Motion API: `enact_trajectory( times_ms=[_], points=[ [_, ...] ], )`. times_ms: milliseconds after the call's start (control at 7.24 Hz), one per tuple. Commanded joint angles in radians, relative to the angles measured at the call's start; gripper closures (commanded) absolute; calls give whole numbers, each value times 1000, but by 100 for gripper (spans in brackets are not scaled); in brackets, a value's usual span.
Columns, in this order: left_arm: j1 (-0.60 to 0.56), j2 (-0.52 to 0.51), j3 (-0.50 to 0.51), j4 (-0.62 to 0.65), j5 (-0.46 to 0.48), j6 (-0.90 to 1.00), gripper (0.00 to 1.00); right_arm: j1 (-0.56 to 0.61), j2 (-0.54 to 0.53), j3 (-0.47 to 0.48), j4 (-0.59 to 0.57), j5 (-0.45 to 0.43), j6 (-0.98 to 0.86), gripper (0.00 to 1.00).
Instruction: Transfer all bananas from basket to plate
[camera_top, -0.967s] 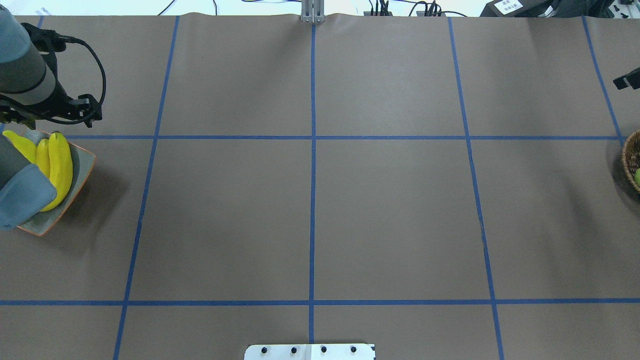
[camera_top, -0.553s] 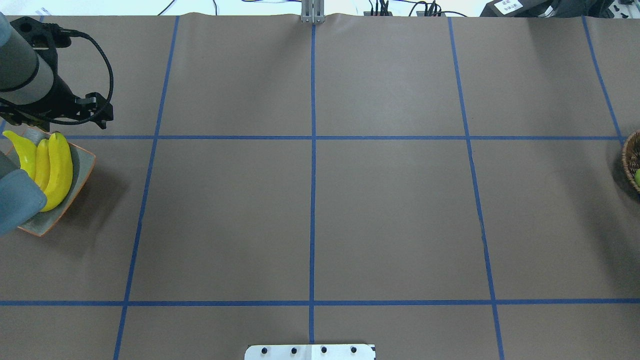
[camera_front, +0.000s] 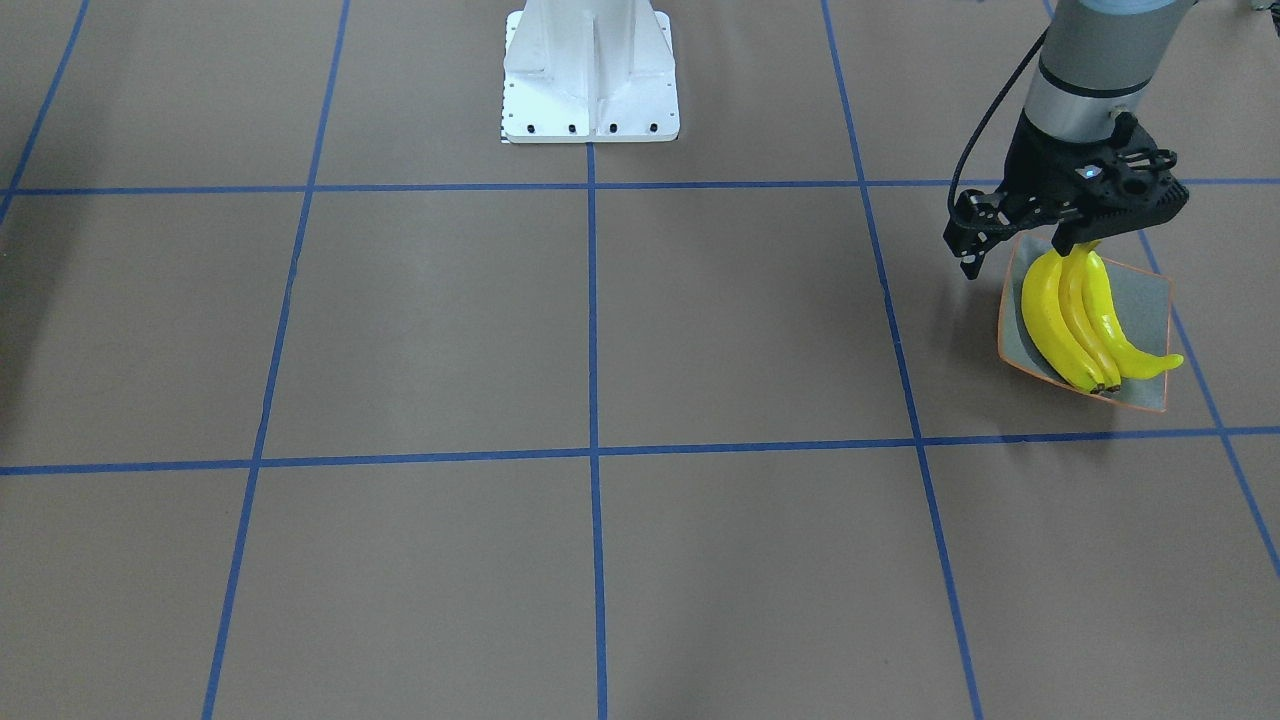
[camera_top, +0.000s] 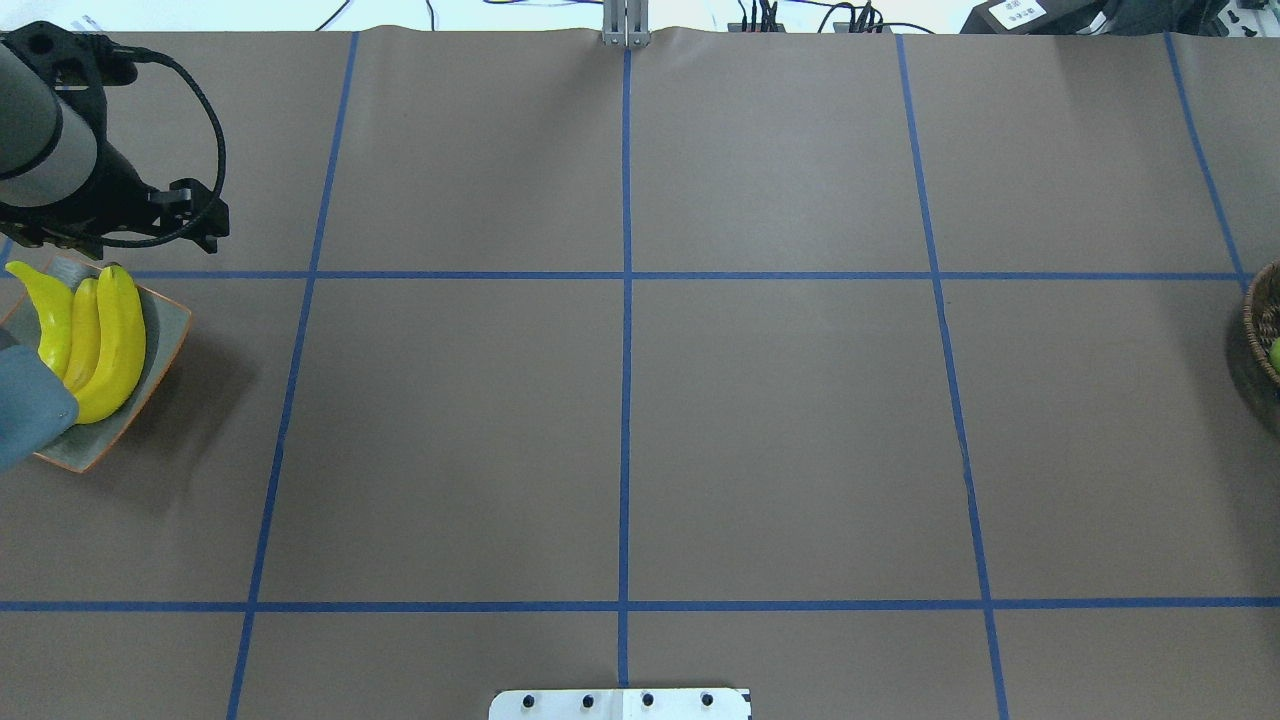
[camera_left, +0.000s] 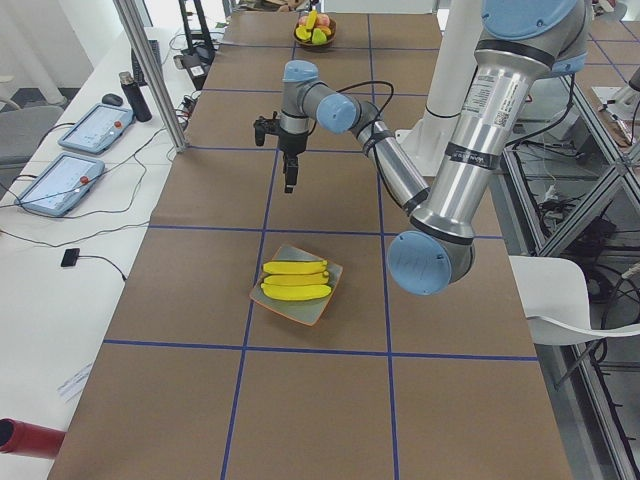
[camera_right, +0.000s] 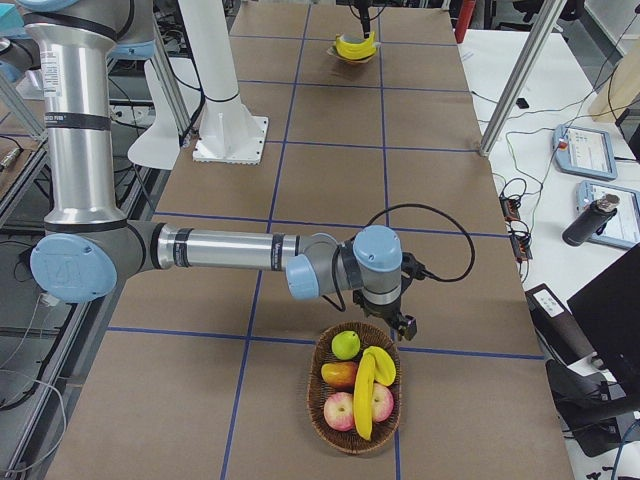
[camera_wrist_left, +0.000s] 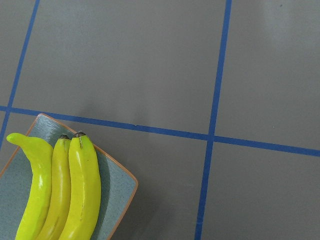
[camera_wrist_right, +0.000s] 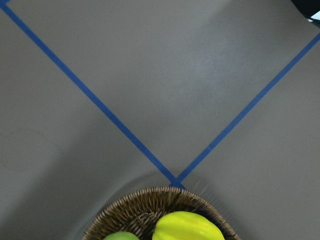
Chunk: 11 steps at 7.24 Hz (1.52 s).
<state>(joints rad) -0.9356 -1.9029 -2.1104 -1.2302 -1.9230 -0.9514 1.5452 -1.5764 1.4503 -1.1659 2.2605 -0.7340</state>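
Since a second ago my left arm (camera_top: 45, 150) rose a little above the plate (camera_top: 165, 325). Front view: three bananas (camera_front: 1075, 320) lie there, my left pincer (camera_front: 1075, 232) above, its grip unclear. Right-side view: one banana (camera_right: 365, 400) in the basket (camera_right: 322, 425); right pincer's (camera_right: 401, 325) grip unclear too.

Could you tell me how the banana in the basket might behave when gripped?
The banana looks glossy and curved, so it may slip or twist in a grip. It lies on rounded fruit in the basket, so it could rock when touched.
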Motion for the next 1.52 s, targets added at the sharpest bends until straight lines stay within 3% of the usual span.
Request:
enact_trajectory(
  times_ms=[0,138,414,829,1381],
  points=[
    [0,1,-2,-2,1,0,1,1,-16,-103,133,-34,-16,0],
    [1,1,-2,-2,1,0,1,-1,-28,-105,135,-95,-18,0],
    [0,-1,0,-2,1,0,1,-7,-68,-105,169,-108,-19,3],
    [1,-1,1,-2,2,0,1,-71,-54,-108,178,-134,-13,17],
    [1,-2,4,-2,2,2,1,-83,-53,-116,177,-205,-25,27]
  ],
)
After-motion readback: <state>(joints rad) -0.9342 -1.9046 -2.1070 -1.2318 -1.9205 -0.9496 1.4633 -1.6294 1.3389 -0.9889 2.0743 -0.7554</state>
